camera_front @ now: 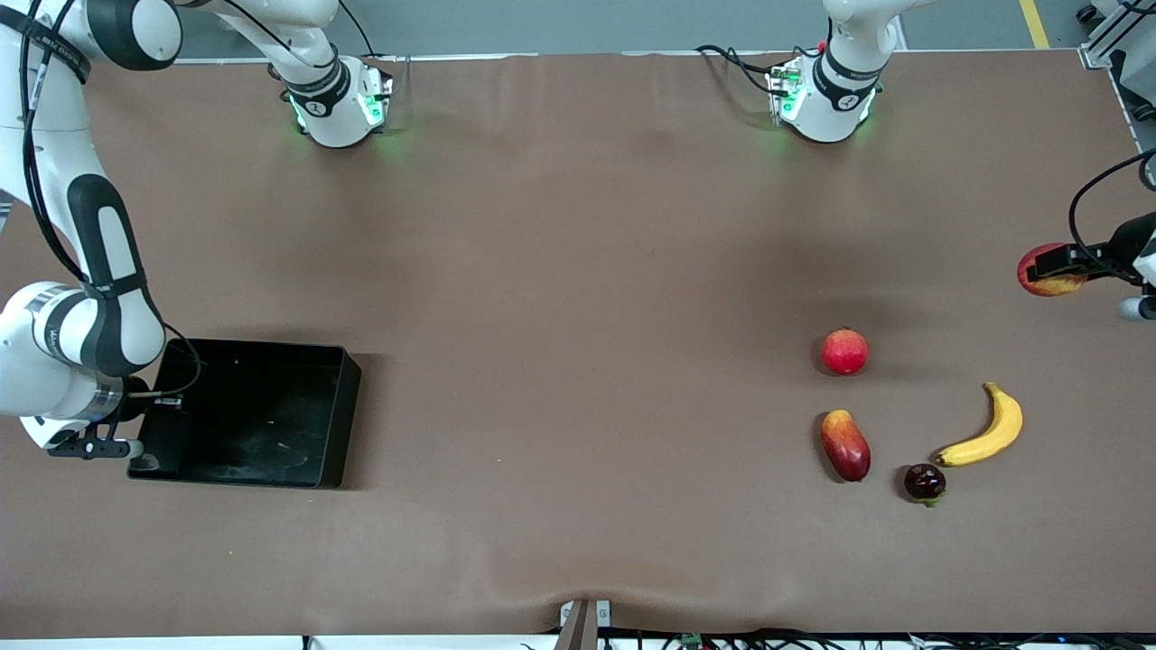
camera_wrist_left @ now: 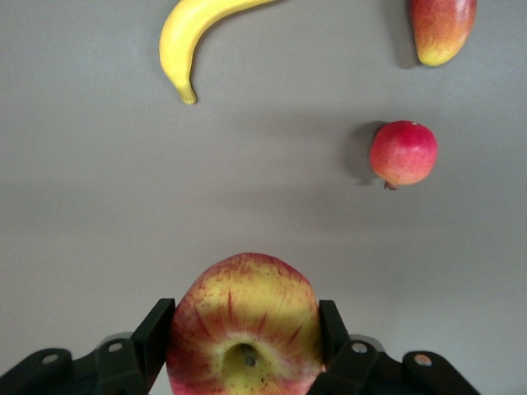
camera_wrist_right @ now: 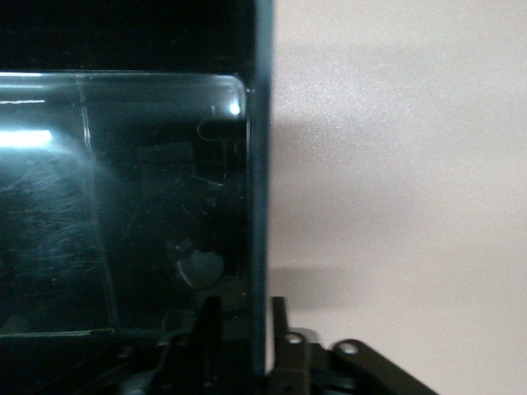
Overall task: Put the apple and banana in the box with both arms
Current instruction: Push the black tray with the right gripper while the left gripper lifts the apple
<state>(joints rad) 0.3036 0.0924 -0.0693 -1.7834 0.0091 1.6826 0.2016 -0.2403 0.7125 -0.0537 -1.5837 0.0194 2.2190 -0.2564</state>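
Note:
My left gripper (camera_front: 1050, 269) is shut on the apple (camera_front: 1048, 273), a red apple with yellow streaks, and holds it up over the left arm's end of the table. In the left wrist view the apple (camera_wrist_left: 244, 329) fills the gap between the two fingers of the left gripper (camera_wrist_left: 247, 325). The yellow banana (camera_front: 989, 431) lies on the table; its tip (camera_wrist_left: 188, 92) also shows in the left wrist view. The black box (camera_front: 348, 406) sits at the right arm's end. My right gripper (camera_front: 152, 431) straddles its end wall (camera_wrist_right: 259, 164), one finger inside and one outside, closing onto it (camera_wrist_right: 244, 317).
A round red fruit with a crown tip (camera_front: 845, 351) (camera_wrist_left: 403, 153), a red-orange mango (camera_front: 845, 445) (camera_wrist_left: 442, 29) and a small dark red fruit (camera_front: 925, 482) lie near the banana. The box holds no fruit. Brown tabletop stretches between the box and the fruit.

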